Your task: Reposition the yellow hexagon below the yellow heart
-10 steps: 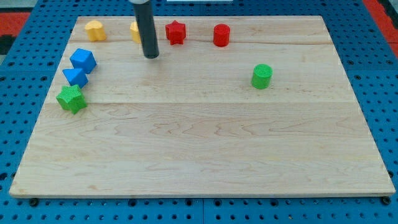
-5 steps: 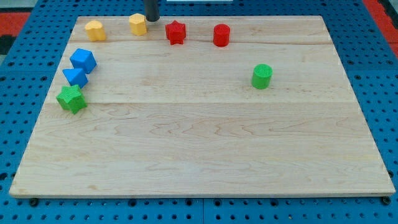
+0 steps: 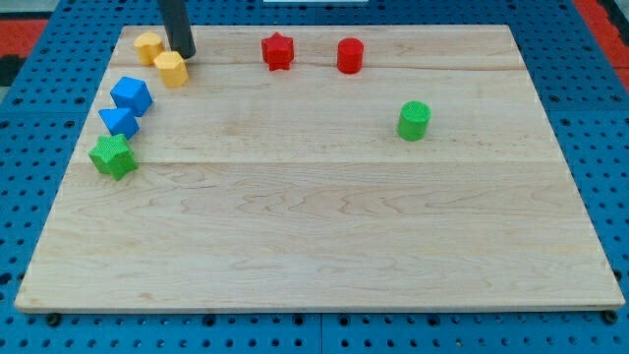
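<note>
**Tip against the yellow hexagon, by the heart**

Camera view: you'll see my tip (image 3: 184,55) touching the yellow hexagon (image 3: 171,69) at its 1 o'clock. The hexagon sits just at 5 o'clock of the yellow heart (image 3: 147,46), on the wooden board (image 3: 324,226). No gripper here, only a rod.
</note>
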